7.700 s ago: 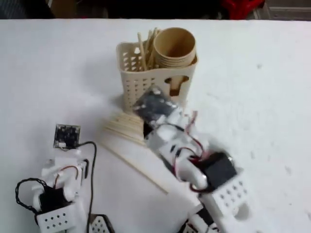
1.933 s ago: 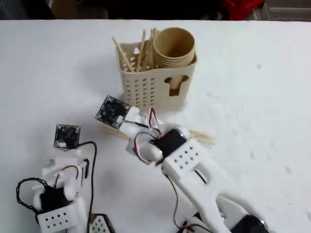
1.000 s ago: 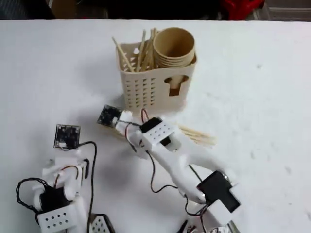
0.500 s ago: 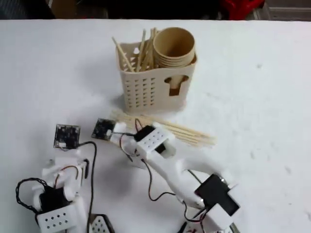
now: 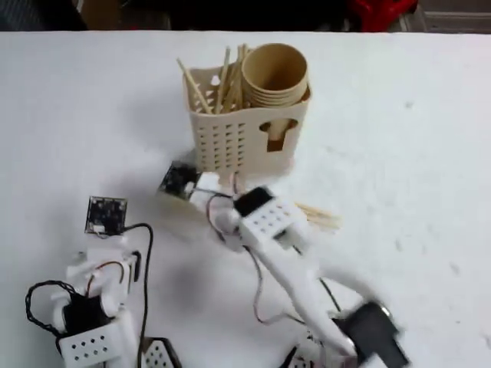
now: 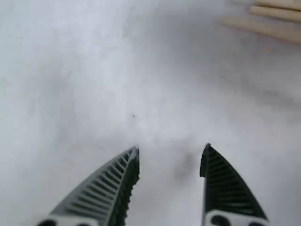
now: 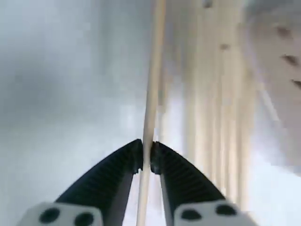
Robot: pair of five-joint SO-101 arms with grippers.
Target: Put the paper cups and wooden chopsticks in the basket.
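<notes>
chopstick [image 7: 151, 94]: single stick pinched between the tips of the right gripper [image 7: 146, 161], beside the pile | loose chopsticks [image 5: 318, 217]: flat on table [image 5: 414, 153], 6 o'clock of basket [image 5: 230, 138] | basket: paper cups [image 5: 275, 73] stacked at its 3 o'clock side, leaning sticks [image 5: 222, 73] at 9 | left gripper [image 6: 170, 153]: spread, nothing between, over bare table, 7 o'clock of basket

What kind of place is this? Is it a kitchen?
Probably a robot practice bench, not a kitchen: two robot arms sit at a plain white table beside a basket of paper cups and wooden chopsticks.
</notes>
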